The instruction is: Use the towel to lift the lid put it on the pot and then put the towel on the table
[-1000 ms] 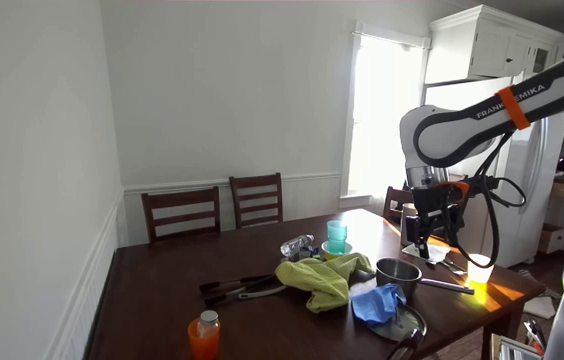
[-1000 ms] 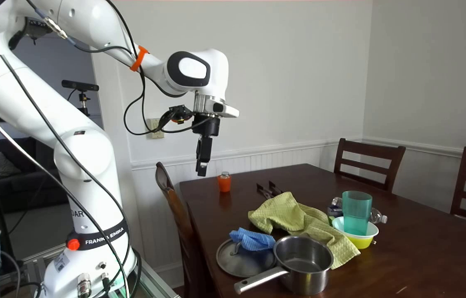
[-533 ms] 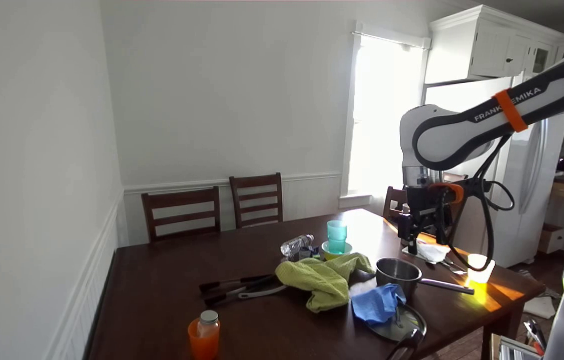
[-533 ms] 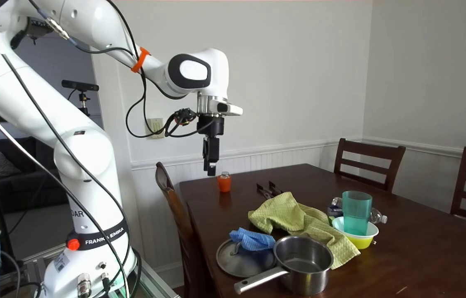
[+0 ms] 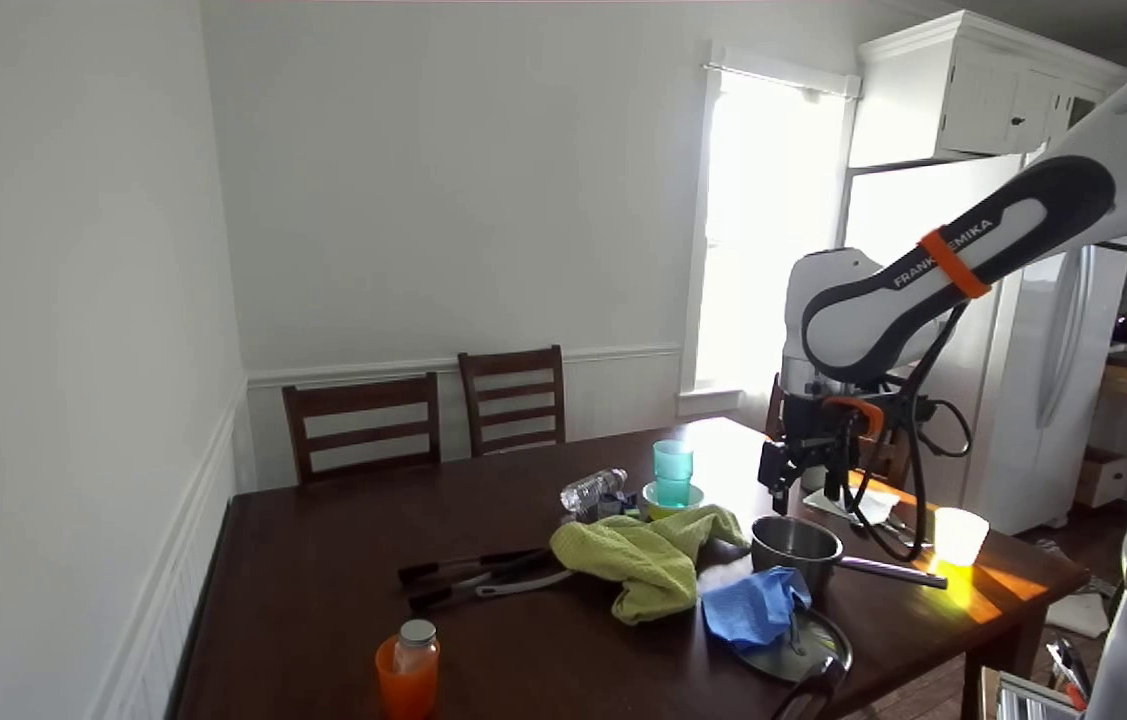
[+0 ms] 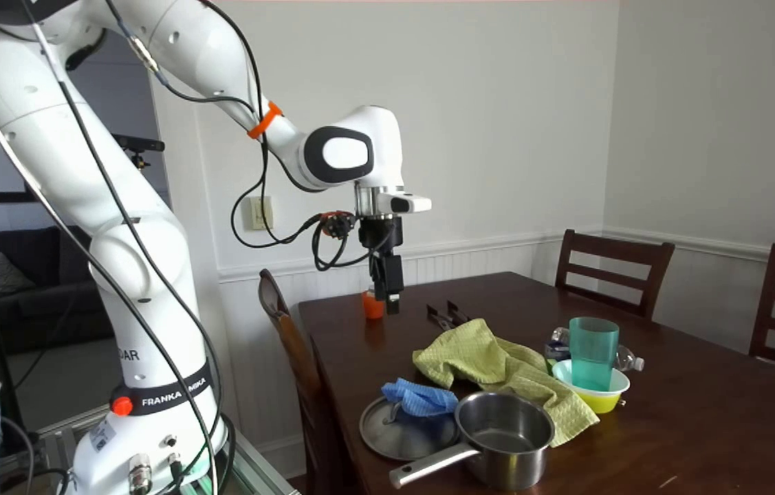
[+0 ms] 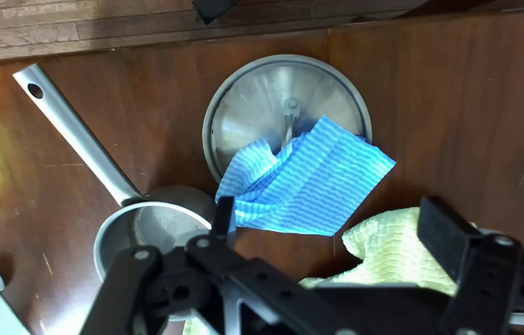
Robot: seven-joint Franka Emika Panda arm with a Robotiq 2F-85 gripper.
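The blue striped towel (image 7: 313, 181) lies crumpled over part of the metal lid (image 7: 252, 102) and spills onto the table; both also show in an exterior view, towel (image 6: 421, 399) and lid (image 6: 397, 436). The lid's handle (image 7: 290, 116) is partly under the towel. The steel pot (image 6: 507, 457) stands uncovered beside the lid; it also shows in the wrist view (image 7: 180, 195). My gripper (image 7: 334, 218) is open and empty, with its fingers wide apart. It hangs above the table, clear of the towel, in both exterior views (image 5: 805, 495) (image 6: 390, 306).
A yellow-green towel (image 6: 470, 354) lies beside the pot. A teal cup (image 6: 593, 354) stands in a bowl (image 6: 600, 399) near a plastic bottle (image 5: 593, 490). Tongs (image 5: 468, 568) and an orange cup (image 5: 408, 685) are farther off. The pot's handle (image 7: 76, 130) points toward the table edge.
My gripper has moved lower and over the table, rightward in one exterior picture and leftward in the other. The towels, lid and pot have not moved.
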